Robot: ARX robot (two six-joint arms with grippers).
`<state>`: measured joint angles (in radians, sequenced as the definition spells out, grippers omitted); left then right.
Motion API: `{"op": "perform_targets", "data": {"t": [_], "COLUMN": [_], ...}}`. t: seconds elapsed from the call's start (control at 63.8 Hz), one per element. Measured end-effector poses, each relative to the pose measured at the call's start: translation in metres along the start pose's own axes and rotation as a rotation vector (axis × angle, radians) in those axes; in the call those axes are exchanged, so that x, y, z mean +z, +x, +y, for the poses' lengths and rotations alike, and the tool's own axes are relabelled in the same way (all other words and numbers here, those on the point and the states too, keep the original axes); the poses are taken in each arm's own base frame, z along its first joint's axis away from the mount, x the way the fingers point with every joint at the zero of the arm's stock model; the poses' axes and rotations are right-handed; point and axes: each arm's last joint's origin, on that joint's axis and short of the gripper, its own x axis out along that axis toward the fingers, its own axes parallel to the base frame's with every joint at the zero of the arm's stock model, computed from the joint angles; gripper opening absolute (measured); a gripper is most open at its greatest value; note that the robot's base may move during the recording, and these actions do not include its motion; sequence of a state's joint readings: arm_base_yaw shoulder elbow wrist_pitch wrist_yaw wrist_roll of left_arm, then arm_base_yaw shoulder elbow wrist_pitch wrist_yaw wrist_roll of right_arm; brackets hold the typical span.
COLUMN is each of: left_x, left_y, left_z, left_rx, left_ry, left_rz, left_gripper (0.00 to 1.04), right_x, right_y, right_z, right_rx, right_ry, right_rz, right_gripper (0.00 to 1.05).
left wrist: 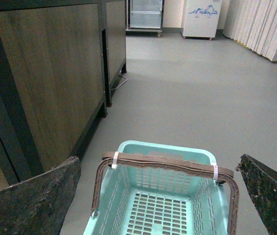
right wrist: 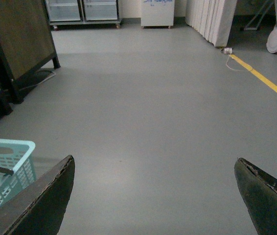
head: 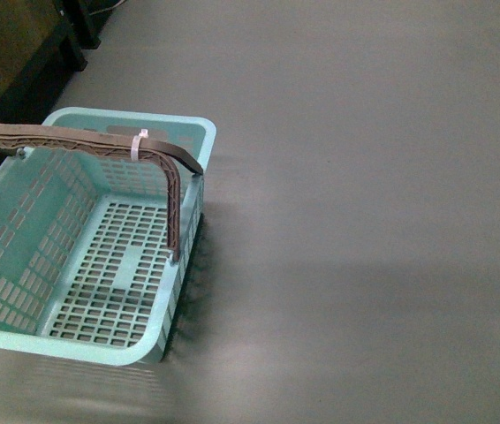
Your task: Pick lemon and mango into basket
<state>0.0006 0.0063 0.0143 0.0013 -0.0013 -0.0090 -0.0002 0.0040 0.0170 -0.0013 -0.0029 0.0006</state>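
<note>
In the front view, the basket was seen empty, its handle raised across it, and no lemon or mango was found on the floor beside it. In the left wrist view, the left gripper was held over the basket with its fingers spread wide and nothing gripped. In the right wrist view, the right gripper was likewise spread and empty, off to the basket's side, so the left arm was judged nearer; which way the fruit lay could not be told.
</note>
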Motion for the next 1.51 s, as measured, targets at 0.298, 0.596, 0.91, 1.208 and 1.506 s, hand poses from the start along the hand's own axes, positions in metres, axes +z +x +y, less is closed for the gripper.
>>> {"op": "perform_targets", "data": {"t": [0.298, 0.596, 0.91, 1.208, 1.506], "left_x": [0.0, 0.001, -0.03, -0.078, -0.111], "left_y": [0.0, 0.02, 0.114, 0.223, 0.293], "left_z": [0.0, 0.007, 0.031, -0.001, -0.023], "left_rx": [0.0, 0.202, 0.409, 0.402, 0.426], "left_ry": [0.0, -0.421, -1.025, -1.222, -1.276], "left_rz": [0.0, 0.443, 0.518, 0.626, 0.64], "left_gripper": [0.98, 0.98, 0.98, 0.98, 0.98], "right_x": [0.0, 0.0, 0.0, 0.0, 0.0], "right_y": [0.0, 0.0, 0.0, 0.0, 0.0], "right_z": [0.0, 0.0, 0.0, 0.0, 0.0], "right_rx": [0.0, -0.003, -0.003, -0.003, -0.003], "right_ry": [0.0, 0.0, 0.0, 0.0, 0.0], "right_rz": [0.0, 0.0, 0.0, 0.0, 0.0], "right_gripper": [0.96, 0.96, 0.96, 0.96, 0.96]}}
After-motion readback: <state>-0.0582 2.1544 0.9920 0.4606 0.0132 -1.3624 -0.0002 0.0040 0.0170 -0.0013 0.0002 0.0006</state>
